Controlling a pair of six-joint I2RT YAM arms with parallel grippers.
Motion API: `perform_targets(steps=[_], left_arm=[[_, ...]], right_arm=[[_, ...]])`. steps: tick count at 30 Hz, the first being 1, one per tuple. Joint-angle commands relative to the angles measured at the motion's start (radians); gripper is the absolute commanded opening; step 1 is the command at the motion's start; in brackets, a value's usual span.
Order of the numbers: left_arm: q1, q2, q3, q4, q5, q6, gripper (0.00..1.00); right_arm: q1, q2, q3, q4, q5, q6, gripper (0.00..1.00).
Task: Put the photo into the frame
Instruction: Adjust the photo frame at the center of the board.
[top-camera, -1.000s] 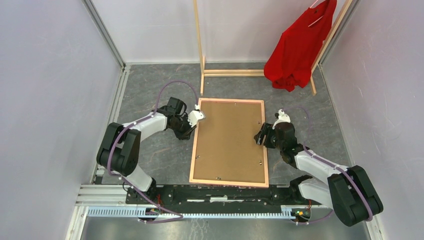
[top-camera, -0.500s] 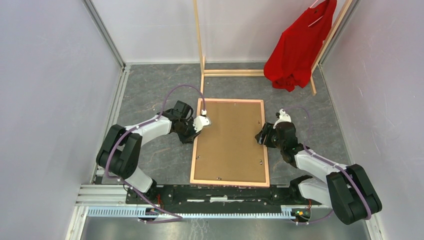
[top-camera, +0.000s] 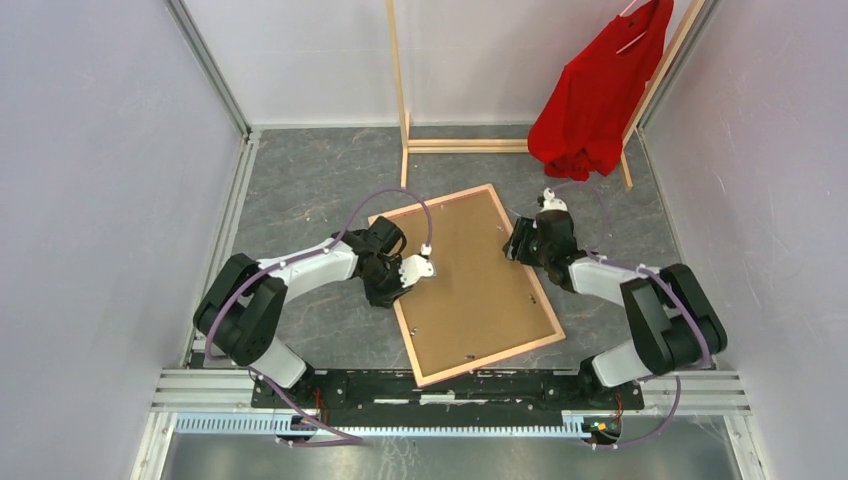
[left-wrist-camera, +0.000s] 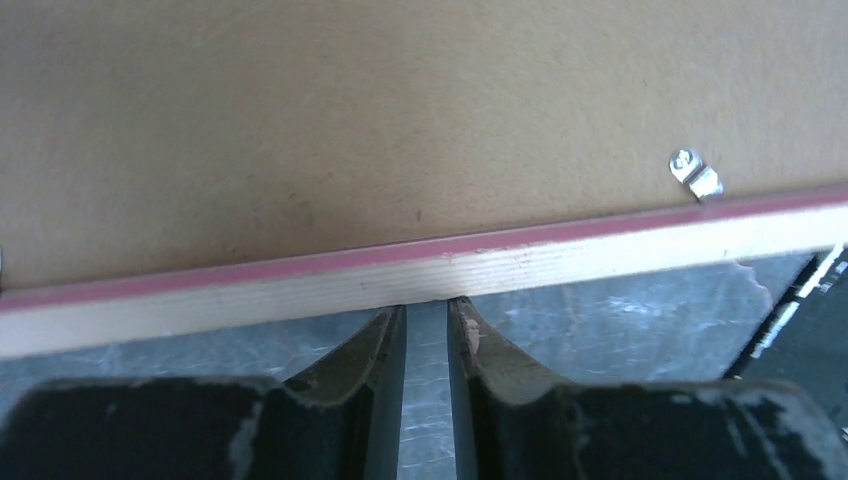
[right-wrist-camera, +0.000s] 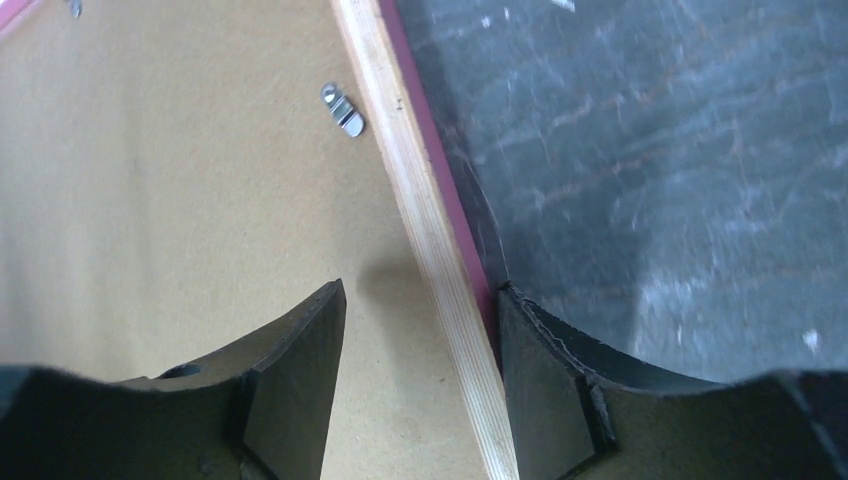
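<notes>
Grey table (top-camera: 320, 190), frame (top-camera: 470, 280) backing-up between both low-stretched arms: left jaws nearly together, right jaws straddling its rail.

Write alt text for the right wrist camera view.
The right gripper straddles the light wood edge of the frame, one finger over the brown backing, the other over the grey table. A small metal clip sits on the backing near the edge.

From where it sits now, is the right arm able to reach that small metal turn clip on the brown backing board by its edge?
Probably yes: the metal turn clip lies just ahead of the right gripper, whose fingers straddle the frame's wood edge, with bare brown backing board between.
</notes>
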Motion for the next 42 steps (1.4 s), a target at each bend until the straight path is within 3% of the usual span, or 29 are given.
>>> perform_targets(steps=[1, 8, 12, 17, 20, 25, 28, 33, 36, 42], left_arm=[[-0.117, 0.087, 0.023, 0.085, 0.172, -0.026, 0.3], [-0.17, 0.15, 0.093, 0.022, 0.179, -0.005, 0.36], [-0.163, 0.116, 0.122, -0.065, 0.154, 0.027, 0.6], [-0.102, -0.01, 0.165, -0.256, 0.177, 0.108, 0.83], [-0.036, -0.088, 0.218, -0.376, 0.194, 0.189, 0.87], [0.16, -0.1, 0.324, -0.397, 0.183, 0.277, 0.86], [0.313, 0.008, 0.382, -0.254, 0.129, 0.226, 0.8], [0.468, 0.234, 0.499, 0.014, -0.053, 0.062, 0.67], [0.513, 0.318, 0.545, 0.1, -0.091, -0.015, 0.62], [0.511, 0.362, 0.473, 0.217, -0.105, -0.071, 0.57]], right_arm=[[0.058, 0.107, 0.093, 0.031, -0.279, 0.075, 0.59], [0.129, 0.309, 0.318, -0.024, -0.331, 0.043, 0.56], [0.133, 0.364, 0.42, -0.092, -0.324, -0.006, 0.59], [0.072, 0.256, 0.428, -0.186, -0.181, -0.058, 0.78], [0.031, 0.135, 0.375, -0.212, -0.108, -0.059, 0.81], [0.011, -0.115, 0.229, -0.323, 0.023, -0.032, 0.89], [-0.007, -0.241, 0.156, -0.412, 0.032, -0.023, 0.91], [-0.055, -0.45, 0.041, -0.585, -0.048, -0.034, 0.92], [-0.071, -0.566, -0.006, -0.674, -0.076, -0.035, 0.92], [-0.098, -0.705, -0.075, -0.801, -0.166, -0.039, 0.92]])
